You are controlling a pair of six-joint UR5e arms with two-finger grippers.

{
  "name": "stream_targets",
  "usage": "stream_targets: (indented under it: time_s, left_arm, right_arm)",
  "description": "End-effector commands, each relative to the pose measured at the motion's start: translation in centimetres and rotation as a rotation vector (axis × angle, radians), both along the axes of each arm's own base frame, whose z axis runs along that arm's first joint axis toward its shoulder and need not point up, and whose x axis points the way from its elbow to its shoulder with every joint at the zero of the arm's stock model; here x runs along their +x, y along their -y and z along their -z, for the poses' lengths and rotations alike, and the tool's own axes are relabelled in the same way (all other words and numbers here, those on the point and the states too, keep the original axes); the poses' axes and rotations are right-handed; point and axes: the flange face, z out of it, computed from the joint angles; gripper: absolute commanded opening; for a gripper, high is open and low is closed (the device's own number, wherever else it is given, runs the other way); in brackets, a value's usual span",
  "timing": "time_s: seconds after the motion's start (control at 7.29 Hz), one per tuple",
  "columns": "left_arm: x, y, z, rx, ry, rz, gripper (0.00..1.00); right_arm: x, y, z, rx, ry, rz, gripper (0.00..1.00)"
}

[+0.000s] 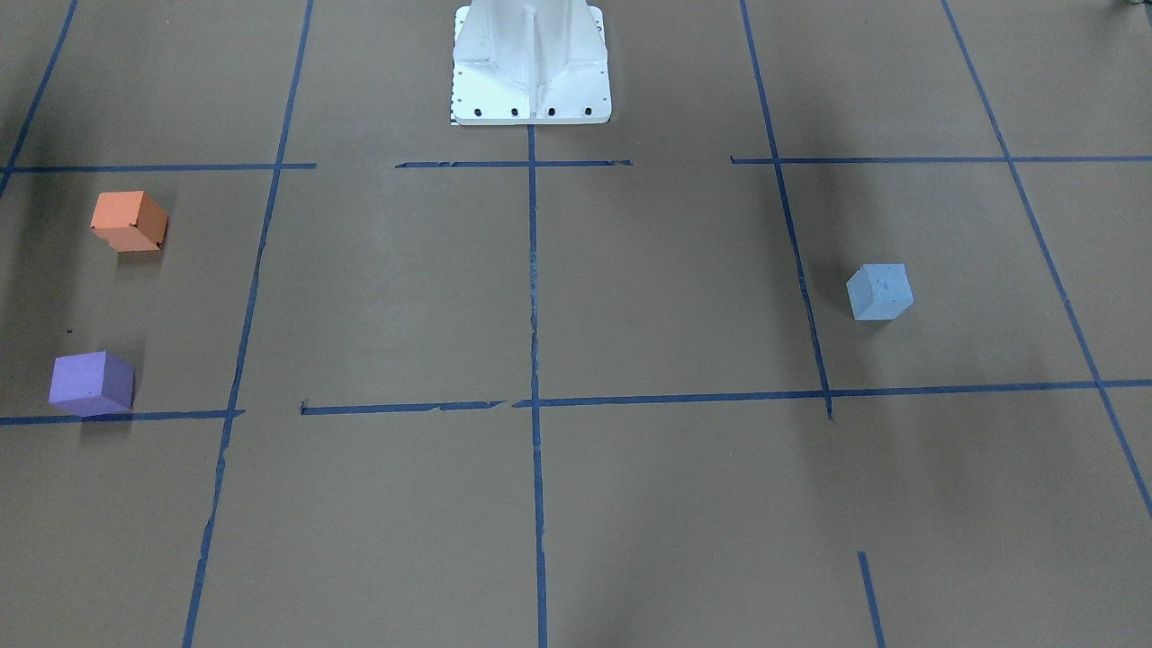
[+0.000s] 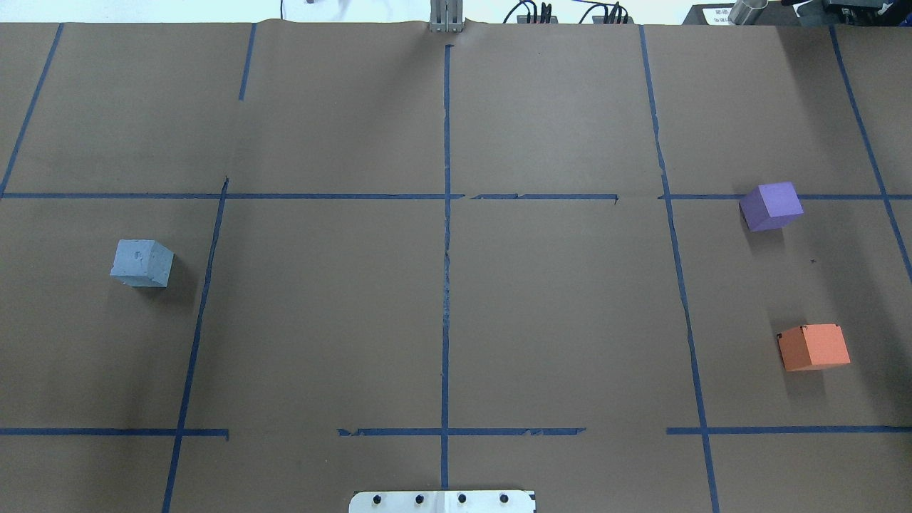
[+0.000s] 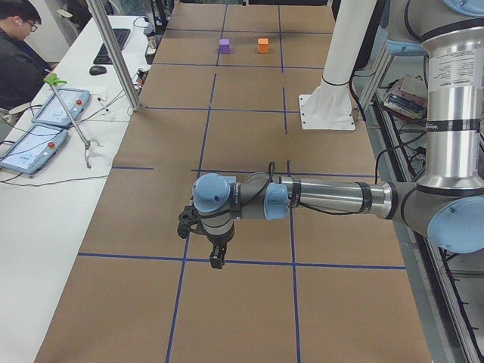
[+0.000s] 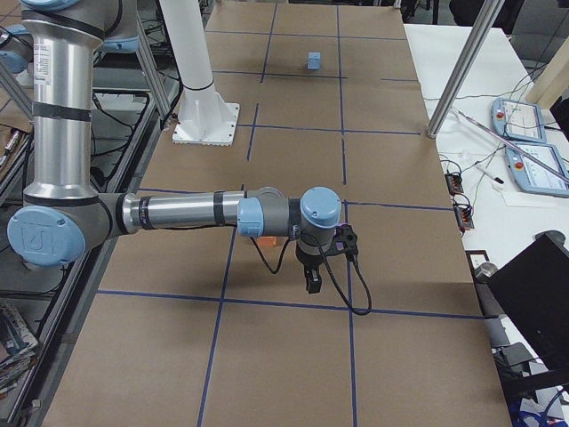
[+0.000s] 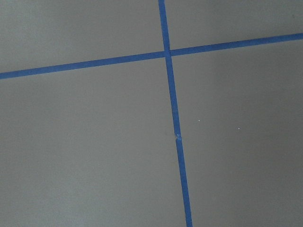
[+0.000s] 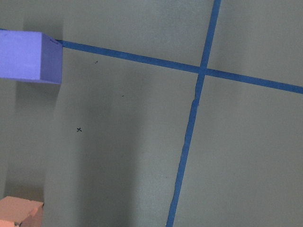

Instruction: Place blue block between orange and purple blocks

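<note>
The blue block sits alone on the robot's left side of the table. The purple block and the orange block sit on the right side with a gap of bare paper between them. My left gripper shows only in the exterior left view, hanging over the paper, and I cannot tell whether it is open or shut. My right gripper shows only in the exterior right view, near the orange block, and I cannot tell its state either. The right wrist view shows the purple block and the orange block's corner.
Brown paper with a grid of blue tape lines covers the table. The white robot base stands at the table's middle edge. A side bench holds tablets, and a person sits there.
</note>
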Motion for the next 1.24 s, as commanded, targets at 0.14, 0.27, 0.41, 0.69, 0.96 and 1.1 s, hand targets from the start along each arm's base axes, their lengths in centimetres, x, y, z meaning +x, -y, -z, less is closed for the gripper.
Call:
stream_targets:
  time_s: [0.14, 0.27, 0.41, 0.69, 0.96, 1.1]
  left_arm:
    - [0.3, 5.0, 3.2, 0.191, -0.008, 0.001, 1.0]
    - [2.5, 5.6, 4.4, 0.145, -0.021, 0.043, 1.0]
    - [7.3, 6.2, 6.0, 0.136, -0.05, 0.07, 1.0]
    - [19.9, 4.9, 8.7, 0.032, -0.144, 0.111, 1.0]
    - [27.5, 3.0, 11.4, -0.017, -0.104, 0.187, 1.0]
    - [30.5, 2.1, 12.6, -0.051, -0.112, 0.188, 1.0]
  right_arm:
    - [0.0, 0.2, 0.1, 0.011, -0.001, -0.003, 1.0]
    - [0.0, 0.3, 0.1, 0.012, -0.001, -0.003, 1.0]
    - [0.0, 0.2, 0.2, 0.013, 0.001, -0.003, 1.0]
    - [0.0, 0.1, 0.2, 0.012, 0.001, -0.003, 1.0]
    - [0.0, 0.1, 0.2, 0.012, 0.001, -0.003, 1.0]
    - [0.0, 0.1, 0.2, 0.012, 0.001, -0.003, 1.0]
